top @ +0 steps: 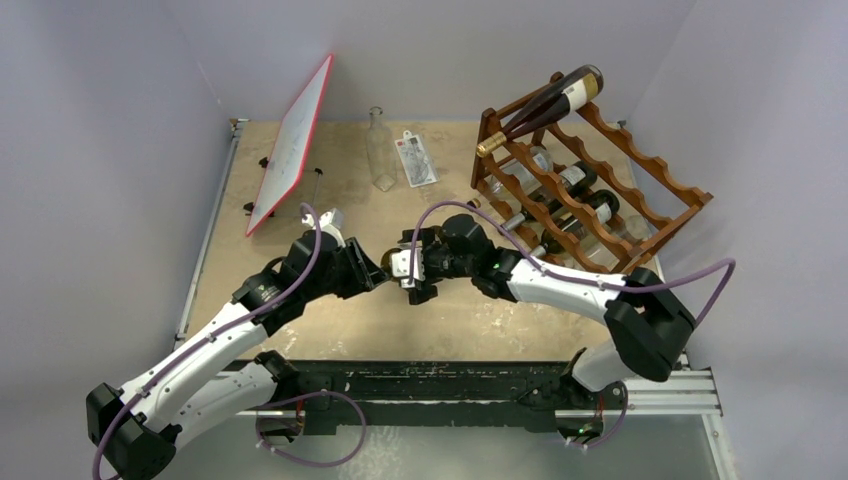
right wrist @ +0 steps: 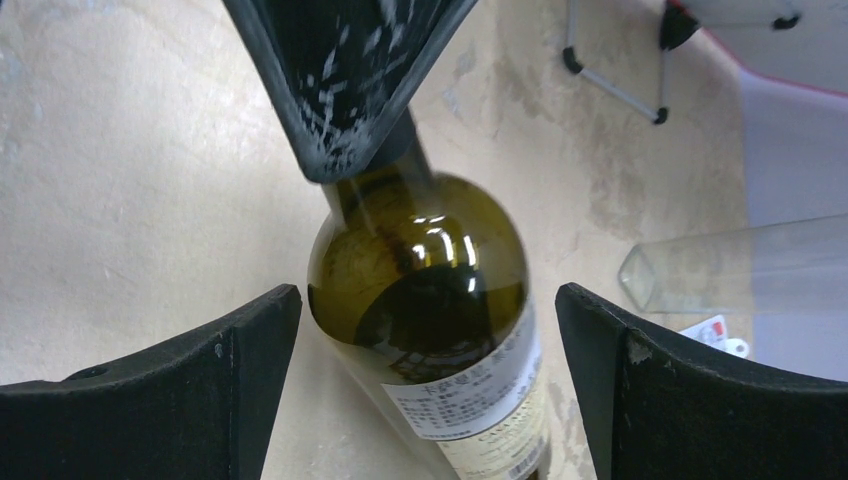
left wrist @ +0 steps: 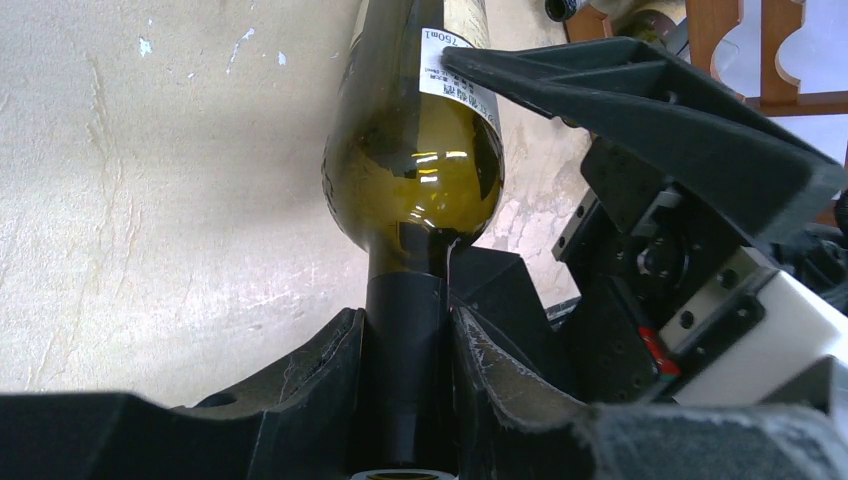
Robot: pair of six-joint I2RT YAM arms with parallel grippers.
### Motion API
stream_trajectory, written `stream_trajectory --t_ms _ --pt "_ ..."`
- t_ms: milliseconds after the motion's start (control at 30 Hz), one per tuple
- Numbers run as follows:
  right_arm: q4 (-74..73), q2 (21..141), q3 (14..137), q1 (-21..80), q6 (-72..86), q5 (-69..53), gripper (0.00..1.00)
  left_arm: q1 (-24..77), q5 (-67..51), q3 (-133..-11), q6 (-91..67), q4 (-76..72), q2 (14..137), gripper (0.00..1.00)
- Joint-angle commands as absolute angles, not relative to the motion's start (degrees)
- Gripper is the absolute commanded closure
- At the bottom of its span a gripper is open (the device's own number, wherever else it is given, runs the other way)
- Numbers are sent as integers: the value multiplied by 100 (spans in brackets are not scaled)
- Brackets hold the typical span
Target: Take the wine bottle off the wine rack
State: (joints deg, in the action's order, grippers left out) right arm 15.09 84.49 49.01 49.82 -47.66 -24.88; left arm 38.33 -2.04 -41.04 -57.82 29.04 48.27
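Mostly scuffed tan tabletop (top: 450, 335), wine rack (top: 672, 230), pale walls (top: 450, 50)

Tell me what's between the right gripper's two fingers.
The green wine bottle, with bare gaps on both sides; the left gripper is shut on its neck. The right wrist view shows it.

I see pale lilac walls (top: 440, 50) closing in on three sides, a tan, scuffed table (top: 450, 330) with whitish patches, a metal rail (top: 700, 385) along its near edge, a red-edged board (top: 290, 145) propped at far left, soft even light
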Motion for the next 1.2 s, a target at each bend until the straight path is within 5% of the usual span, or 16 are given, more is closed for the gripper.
stream_trajectory --t_ms 0,533,733,967,1033,1167 --pt "1673 8483 5087 4978 -4941 -2499 0 3810 -79 -4377 -5726 3104 4781 100" --pt "2616 9088 5042 5203 -4702 -2540 3 3810 -101 -4430 -5755 3275 4787 100" --pt "2803 9076 4887 5203 -4750 -2516 18 3814 -78 -4542 -5711 3351 4801 100" --pt "3358 9090 4654 5203 -4630 -2572 56 3812 118 -4713 -5622 3570 4752 62" --pt "3534 9074 4577 5203 -4563 -2598 62 3808 151 -4771 -5600 3608 4734 47" --pt "4237 8995 4298 5194 -4135 -2631 68 3810 405 -4961 -5423 3860 4674 37"
